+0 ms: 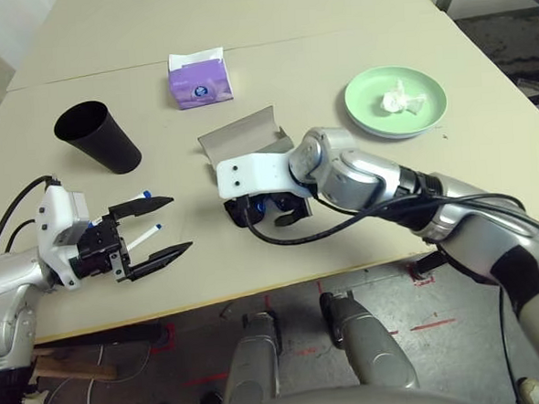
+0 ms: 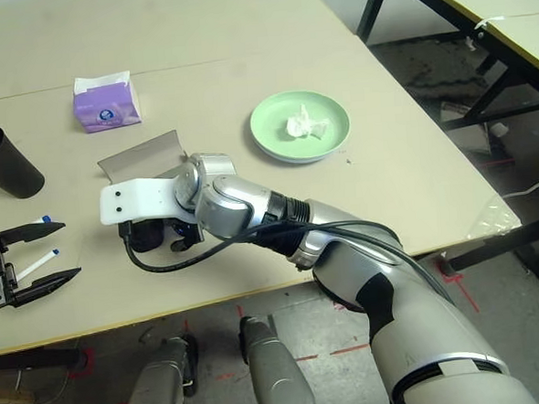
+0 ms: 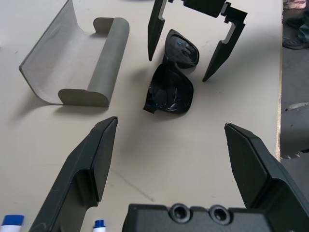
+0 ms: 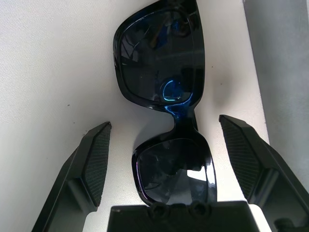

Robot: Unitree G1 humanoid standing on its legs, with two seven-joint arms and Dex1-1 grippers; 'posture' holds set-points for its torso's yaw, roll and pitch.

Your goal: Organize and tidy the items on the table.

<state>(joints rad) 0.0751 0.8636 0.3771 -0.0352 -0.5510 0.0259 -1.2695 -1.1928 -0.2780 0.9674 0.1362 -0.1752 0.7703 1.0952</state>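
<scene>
A: Where is the right gripper (image 4: pixel 161 140) now?

B: It hangs directly over the black sunglasses (image 4: pixel 164 96), near the front edge of the desk (image 1: pixel 331 6). Its fingers (image 4: pixel 94 159) stand wide, one on each side of the frame, and they do not touch it. The sunglasses lie flat on the desk.

A: And the grey glasses case (image 3: pixel 72 67)?

B: It lies open just beside the sunglasses, on their far side, with the lid turned up.

A: What does the left gripper (image 1: pixel 157 229) do?

B: It also stands wide and holds nothing. It hovers low at the left part of the desk, and it points toward the sunglasses. The two blue-capped white markers (image 1: pixel 143 237) lie under it.

A: The other items?

B: The black cup (image 1: pixel 99 135) stands behind the left gripper. The green plate (image 1: pixel 428 101) is far right, with the crumpled white tissue (image 1: pixel 401 101) in it. A purple tissue pack (image 1: pixel 200 78) stands near the seam line.
</scene>
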